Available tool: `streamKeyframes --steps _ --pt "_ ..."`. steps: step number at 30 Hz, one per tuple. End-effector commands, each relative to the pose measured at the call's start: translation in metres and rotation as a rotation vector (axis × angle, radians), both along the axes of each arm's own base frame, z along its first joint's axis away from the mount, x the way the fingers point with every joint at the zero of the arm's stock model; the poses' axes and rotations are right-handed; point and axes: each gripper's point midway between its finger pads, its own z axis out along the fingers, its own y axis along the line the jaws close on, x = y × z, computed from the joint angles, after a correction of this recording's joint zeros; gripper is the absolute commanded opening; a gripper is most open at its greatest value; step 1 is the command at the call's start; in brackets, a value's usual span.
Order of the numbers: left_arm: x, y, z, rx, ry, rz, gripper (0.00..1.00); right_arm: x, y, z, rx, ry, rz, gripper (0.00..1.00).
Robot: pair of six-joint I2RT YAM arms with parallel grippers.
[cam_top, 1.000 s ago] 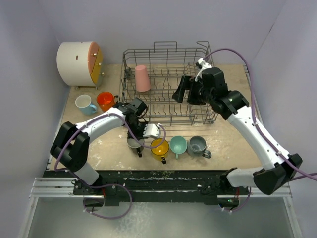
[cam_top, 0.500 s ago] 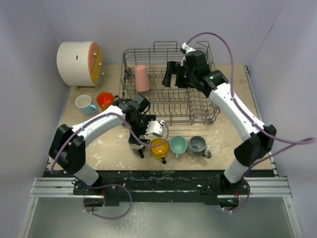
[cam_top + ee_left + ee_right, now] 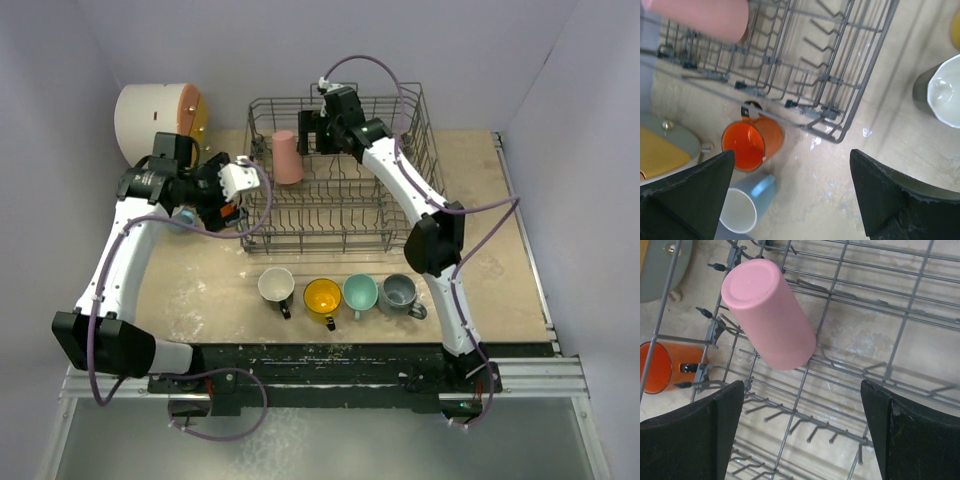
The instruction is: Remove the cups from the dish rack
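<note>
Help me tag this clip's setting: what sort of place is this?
Probably a robot test booth, not a real kitchen: plain lilac walls box in a scuffed table, the left arm and right arm are bolted at its near edge, and a dish rack stands on it.

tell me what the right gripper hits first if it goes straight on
Likely the pink tumbler, slightly left of where the right gripper aims; otherwise the dish rack wires beneath. Depth unclear.

The tumbler [image 3: 287, 157] stands in the dish rack [image 3: 340, 228], far left; four mugs [image 3: 325, 297] in a row before it, two mugs [image 3: 750, 145] at its left.
</note>
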Motion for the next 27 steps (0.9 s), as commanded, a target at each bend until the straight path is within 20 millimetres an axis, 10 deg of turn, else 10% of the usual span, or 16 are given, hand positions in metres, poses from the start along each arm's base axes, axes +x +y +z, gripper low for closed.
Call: streamKeyframes --steps 1,9,19,27 --pt "0.009 0.017 -0.005 -0.075 0.027 0.082 0.99 0.01 0.023 0.042 0.054 -0.138 0.049 1.0" --pt "0.052 0.039 -0.036 -0.097 0.03 0.292 0.98 0.026 0.053 0.019 0.063 -0.204 0.097 1.0" --pt "0.046 -0.003 -0.089 -0.145 0.182 0.206 0.6 0.034 0.064 0.009 0.078 -0.251 0.111 1.0" --pt "0.042 -0.031 -0.093 -0.138 0.172 0.173 0.59 0.038 0.066 0.003 0.06 -0.263 0.115 1.0"
